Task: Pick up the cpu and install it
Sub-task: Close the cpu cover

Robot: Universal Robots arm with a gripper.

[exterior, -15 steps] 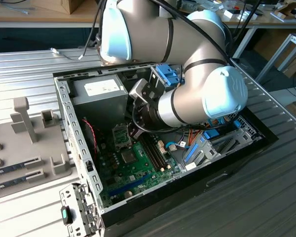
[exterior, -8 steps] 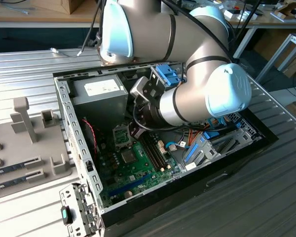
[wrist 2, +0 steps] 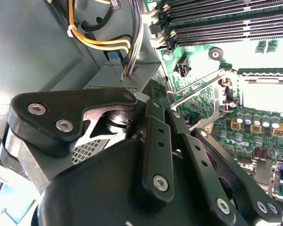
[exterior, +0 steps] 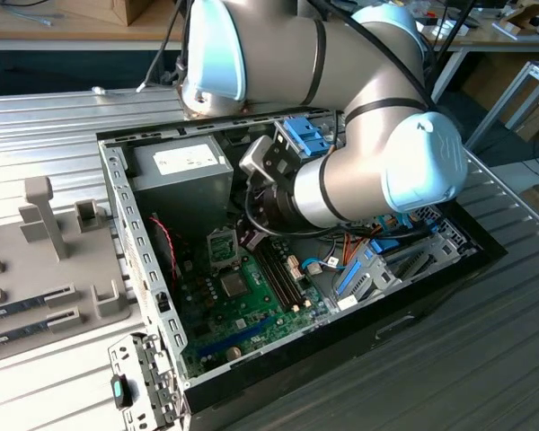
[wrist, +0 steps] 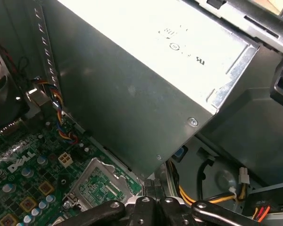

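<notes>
Exterior view: cpu (exterior: 233,285) looks small, grey, square.

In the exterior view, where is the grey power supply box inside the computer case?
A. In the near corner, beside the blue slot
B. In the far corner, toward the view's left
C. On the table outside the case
B: the grey power supply box sits in the far corner of the computer case, toward the exterior view's left.

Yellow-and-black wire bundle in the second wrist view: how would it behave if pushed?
The wire bundle would probably bend and spring back, not resist: it hangs in loose curves. A white tie gathers the strands, so they would likely shift together. It looks light for its length.
</notes>
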